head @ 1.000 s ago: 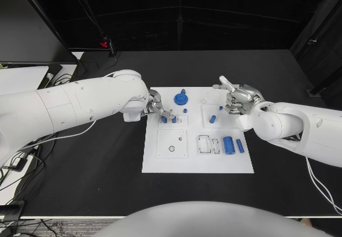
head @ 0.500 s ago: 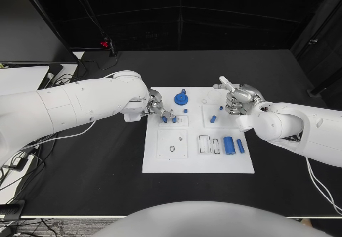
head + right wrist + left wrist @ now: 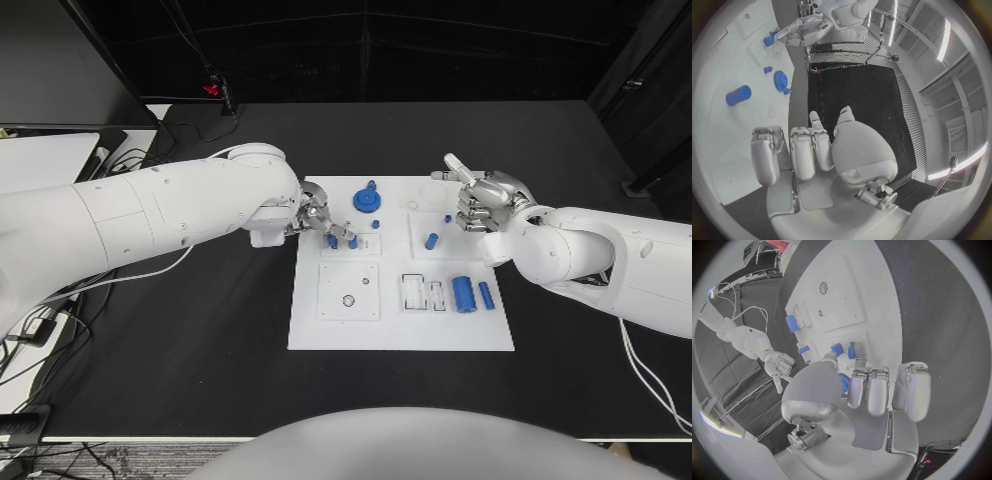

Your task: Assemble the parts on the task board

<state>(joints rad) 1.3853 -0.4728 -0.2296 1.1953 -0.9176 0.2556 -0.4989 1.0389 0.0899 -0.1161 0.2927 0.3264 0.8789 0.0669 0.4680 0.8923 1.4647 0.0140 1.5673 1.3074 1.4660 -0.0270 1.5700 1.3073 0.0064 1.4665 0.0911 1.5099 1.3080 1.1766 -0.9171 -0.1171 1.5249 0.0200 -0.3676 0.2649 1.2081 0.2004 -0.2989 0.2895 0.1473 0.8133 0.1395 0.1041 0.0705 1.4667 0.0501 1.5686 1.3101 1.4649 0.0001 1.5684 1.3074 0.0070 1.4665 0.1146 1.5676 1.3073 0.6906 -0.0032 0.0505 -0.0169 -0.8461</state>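
We log the task board (image 3: 401, 325), a white plate mid-table (image 3: 188, 340), long axis running away from the robot. At the board's far left corner the left hand (image 3: 312, 221) has its fingers closing round small upright blue pegs (image 3: 342, 241); whether it actually grips one we cannot tell. Above the board's far right edge the right hand (image 3: 488, 204) is curled in on nothing. Toward the board's right side a blue cylinder (image 3: 463, 294) lies flat, axis parallel to the board's length, a slimmer blue pin (image 3: 486, 294) just beside it. Near the board's far edge sits a blue gear (image 3: 366, 200). Risk, in our judgement: a tilted peg jamming in its hole, or fingers knocking neighbouring pegs.
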